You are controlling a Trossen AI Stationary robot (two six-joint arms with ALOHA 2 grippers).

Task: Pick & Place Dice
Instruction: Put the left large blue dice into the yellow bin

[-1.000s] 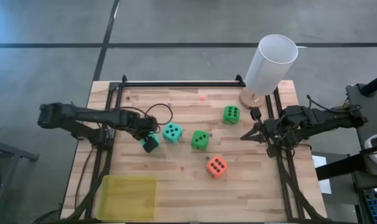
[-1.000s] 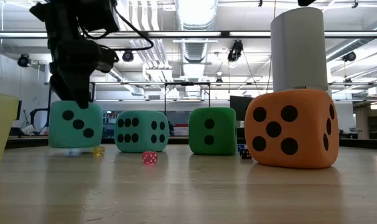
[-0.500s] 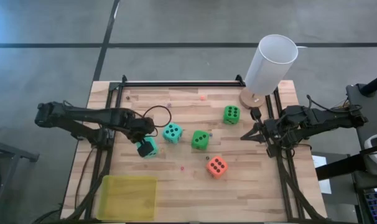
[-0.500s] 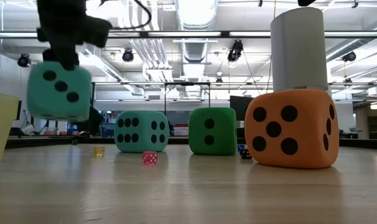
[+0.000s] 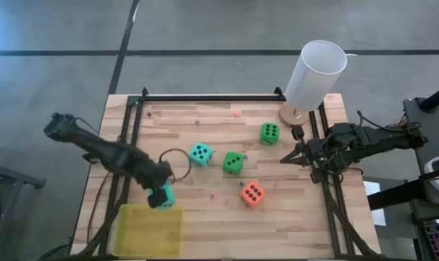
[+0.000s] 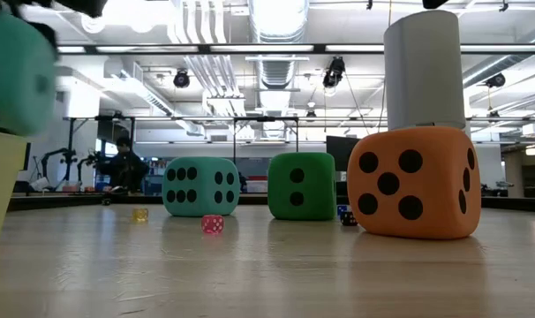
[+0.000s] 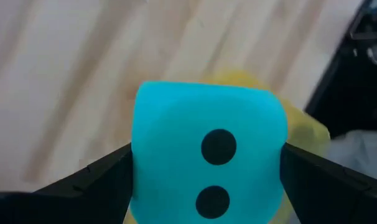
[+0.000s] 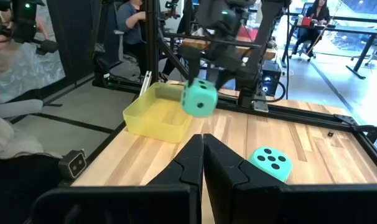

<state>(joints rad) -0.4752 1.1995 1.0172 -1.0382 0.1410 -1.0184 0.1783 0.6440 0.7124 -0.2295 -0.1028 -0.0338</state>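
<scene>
My left gripper (image 5: 161,193) is open to the width of a teal die (image 7: 207,155) and holds it in the air by the far right corner of the yellow tray (image 5: 148,230). The held die also shows in the low view (image 6: 11,62) and in the right wrist view (image 8: 199,98). A second teal die (image 5: 200,154), two green dice (image 5: 233,162) (image 5: 269,133) and an orange-red die (image 5: 252,193) rest on the wooden table. My right gripper (image 5: 283,159) waits shut above the table's right side, touching nothing. My left gripper pinches the teal die by two opposite sides (image 7: 139,180) between its two fingers (image 7: 107,177). The fingers come from above, slanting down. The die is lifted clear of the table, with its two-pip face toward the wrist camera.
A tall white cylinder (image 5: 315,75) stands on a round wooden base at the far right corner. Tiny dice, one red (image 6: 212,224) and one yellow (image 6: 139,214), lie scattered on the wood. Black rails (image 5: 205,97) run along the far edge and both sides.
My left gripper has lifted the teal die off the table beside the other teal die. It has carried the die up and toward the near edge, to the yellow tray, turning as it went. The other dice have stayed put.
</scene>
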